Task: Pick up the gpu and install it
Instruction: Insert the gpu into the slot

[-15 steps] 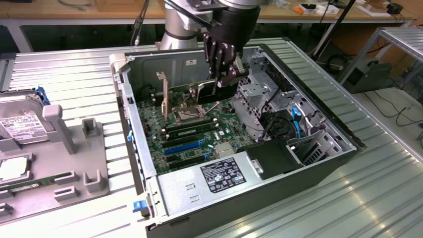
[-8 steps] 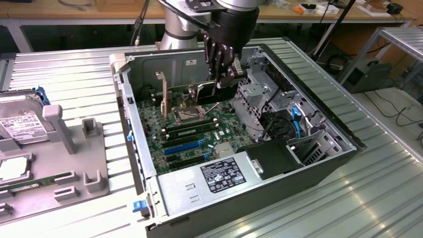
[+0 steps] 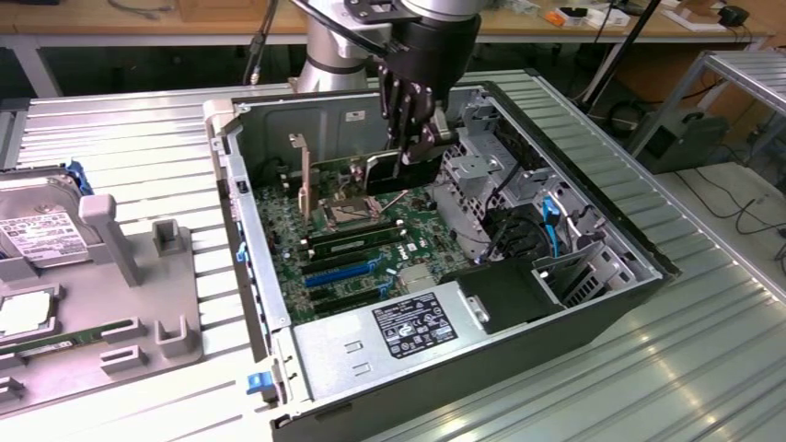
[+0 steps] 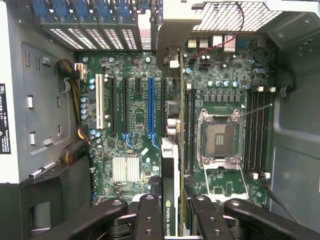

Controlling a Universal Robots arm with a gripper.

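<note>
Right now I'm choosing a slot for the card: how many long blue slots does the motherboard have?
1: the long blue slot lies beside the gpu, which may hide others.

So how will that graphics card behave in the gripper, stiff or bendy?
The graphics card is a thin flat board held on edge by the gripper, so probably stiff and light. Its bare circuitry looks fragile; sideways knocks against the motherboard could damage it.

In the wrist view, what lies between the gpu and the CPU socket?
Between the gpu, held edge-on in the fingers, and the open CPU socket lies one bank of black memory slots on the motherboard. The wrist view shows this.
</note>
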